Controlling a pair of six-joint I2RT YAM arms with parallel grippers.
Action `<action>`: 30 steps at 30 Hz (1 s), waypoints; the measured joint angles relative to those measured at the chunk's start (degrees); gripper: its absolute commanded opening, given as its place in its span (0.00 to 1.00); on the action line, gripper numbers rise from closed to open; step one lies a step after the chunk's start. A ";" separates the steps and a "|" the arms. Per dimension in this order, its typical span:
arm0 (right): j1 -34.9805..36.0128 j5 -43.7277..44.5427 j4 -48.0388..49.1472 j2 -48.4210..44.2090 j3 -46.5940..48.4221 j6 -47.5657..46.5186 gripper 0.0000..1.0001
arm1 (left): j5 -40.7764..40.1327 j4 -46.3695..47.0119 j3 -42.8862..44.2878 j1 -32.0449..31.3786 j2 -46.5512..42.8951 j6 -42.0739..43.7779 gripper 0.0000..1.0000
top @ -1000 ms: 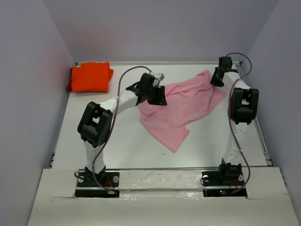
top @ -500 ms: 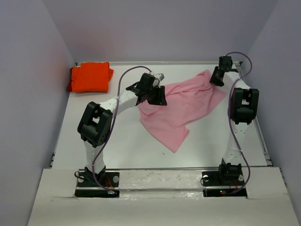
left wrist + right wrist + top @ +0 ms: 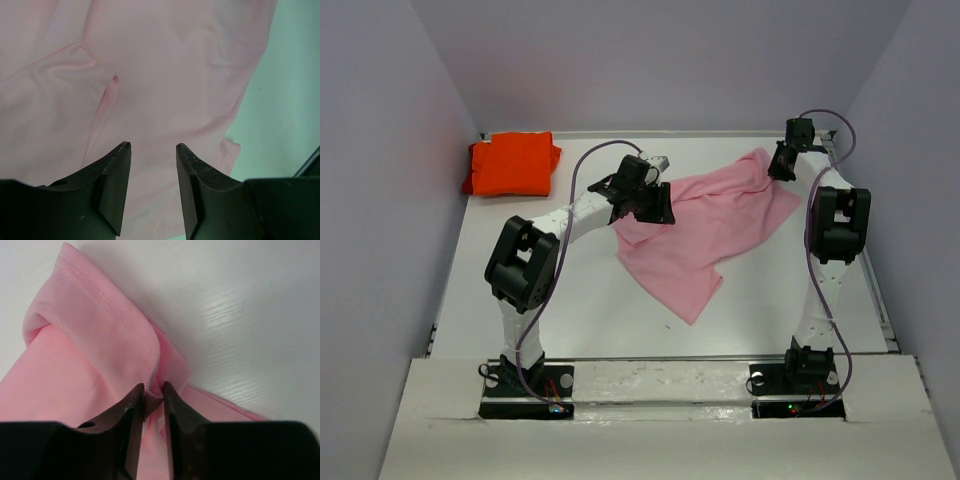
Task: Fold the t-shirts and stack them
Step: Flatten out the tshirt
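The pink t-shirt (image 3: 705, 230) lies crumpled on the worktop (image 3: 570, 300), flattening step judged under way: the right hand (image 3: 153, 389) clamps a bunched hem, the left hand (image 3: 152, 147) hovers directly above the cloth, jaws parted, and next needs a grip there; the orange t-shirt (image 3: 512, 165), folded, sits well to its left.

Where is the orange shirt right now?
In the overhead view, the orange t-shirt lies folded in the far left corner of the table, apart from the pink t-shirt.
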 measured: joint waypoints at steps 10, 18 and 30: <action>0.00 -1.64 0.02 0.00 0.00 0.09 0.00 | -0.02 0.02 0.00 0.00 0.00 -0.02 0.51; -0.02 -3.76 0.07 -0.07 0.00 0.09 0.24 | -0.07 0.00 0.00 -0.02 0.00 -0.02 0.51; -0.02 -4.79 0.04 -0.07 0.17 0.11 0.32 | -0.15 0.00 0.00 -0.04 0.00 0.00 0.51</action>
